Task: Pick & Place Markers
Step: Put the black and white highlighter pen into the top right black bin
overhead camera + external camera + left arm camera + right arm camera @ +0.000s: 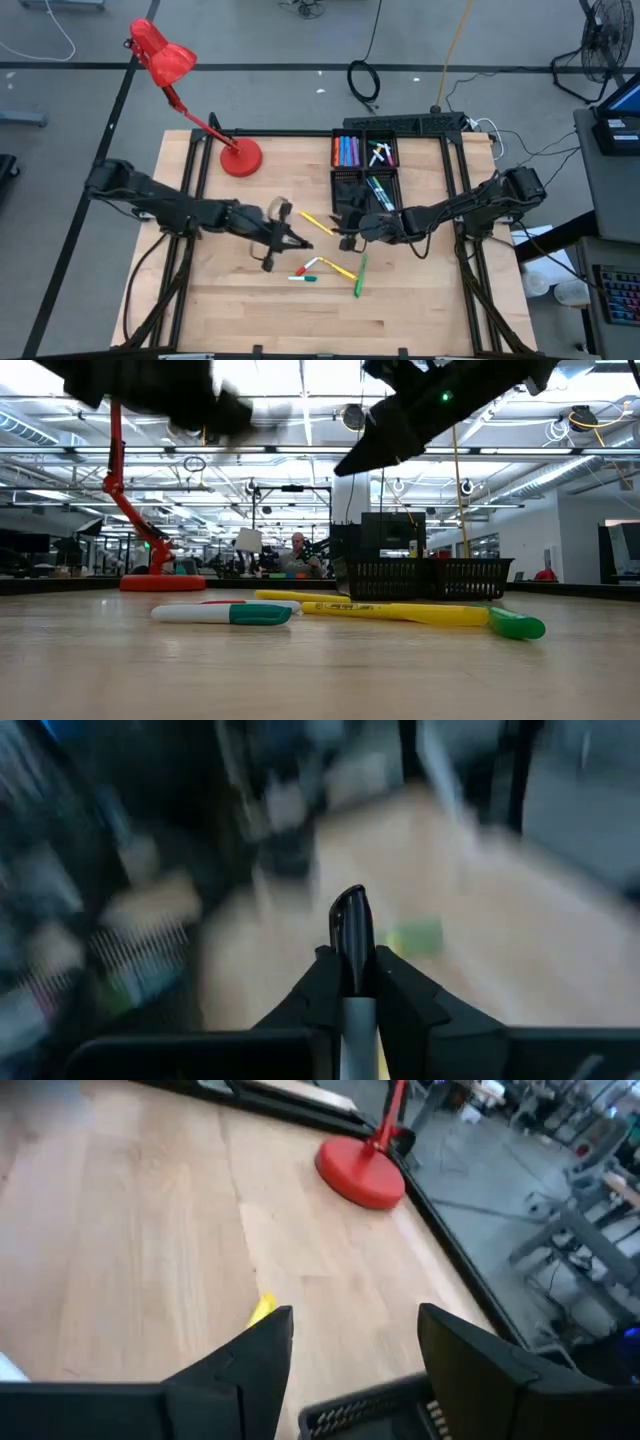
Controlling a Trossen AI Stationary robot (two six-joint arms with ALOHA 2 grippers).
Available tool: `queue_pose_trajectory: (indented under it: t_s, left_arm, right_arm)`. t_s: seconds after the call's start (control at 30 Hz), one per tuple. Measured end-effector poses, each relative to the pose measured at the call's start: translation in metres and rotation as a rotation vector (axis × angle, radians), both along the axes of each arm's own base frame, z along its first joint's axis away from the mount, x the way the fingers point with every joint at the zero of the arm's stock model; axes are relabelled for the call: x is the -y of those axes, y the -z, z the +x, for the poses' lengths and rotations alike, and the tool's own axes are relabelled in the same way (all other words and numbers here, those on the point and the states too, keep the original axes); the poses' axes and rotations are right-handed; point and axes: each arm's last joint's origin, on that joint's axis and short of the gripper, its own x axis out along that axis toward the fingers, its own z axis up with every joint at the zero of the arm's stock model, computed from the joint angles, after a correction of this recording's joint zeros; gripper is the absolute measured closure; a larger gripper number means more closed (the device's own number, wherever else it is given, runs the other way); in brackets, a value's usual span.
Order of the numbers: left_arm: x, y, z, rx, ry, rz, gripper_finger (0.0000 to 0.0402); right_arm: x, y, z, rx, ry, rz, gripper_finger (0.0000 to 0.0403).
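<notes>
**Left tool clamped on a marker, right tool spread above the surface**

The left tool (290, 240) sits over the middle of the wooden surface (240, 310), its fingers (400, 995) together on a marker (350, 925) with a dark cap and a pale barrel. The left wrist view shows that marker standing straight out between the two fingers; the rest of that view is smeared and tells little more.

The right tool (345, 232) is near the front edge of the black tray (352, 184), with its fingers (250, 1355) standing well apart and nothing between them. A yellow marker (318, 222) lies on the surface between the two tools, and its tip shows just past the right tool's finger in the right wrist view.

More markers lie loose nearer the front of the surface: a white and teal one (222, 614), a long yellow one (395, 611) and a green one (358, 277), close together. From the low view the yellow one lies behind the white and teal one, with the green cap at its far end. Both arms hang above them there, clear of the surface.

The tray holds sorted markers: orange, blue and pink ones (345, 152) in one back compartment, white ones (379, 155) in the next, and teal ones (379, 190) in a front compartment.

A red desk lamp (240, 158) stands at the back left of the surface.
</notes>
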Motion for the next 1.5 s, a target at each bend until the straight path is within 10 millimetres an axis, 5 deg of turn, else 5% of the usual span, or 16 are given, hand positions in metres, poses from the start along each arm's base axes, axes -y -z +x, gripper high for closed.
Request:
queue_pose_trajectory:
  t_s: [0.13, 0.3, 0.6, 1.5]
  left_arm:
    - [-0.002, -0.040, -0.007, 0.292, 0.052, -0.020, 0.0363]
    - [-0.009, -0.057, -0.012, 0.421, 0.093, -0.035, 0.0363]
    - [-0.015, -0.056, -0.011, 0.401, 0.060, -0.041, 0.0363]
    - [-0.021, -0.055, -0.010, 0.377, 0.040, -0.056, 0.0363]
  right_arm:
    - [0.008, 0.005, 0.013, 0.074, -0.060, 0.082, 0.0196]
    - [0.007, -0.006, 0.031, 0.331, -0.202, 0.092, 0.0195]
    - [-0.001, -0.001, 0.047, 0.641, -0.414, 0.020, 0.0177]
    - [-0.014, -0.029, 0.067, 0.632, -0.516, 0.031, 0.0195]
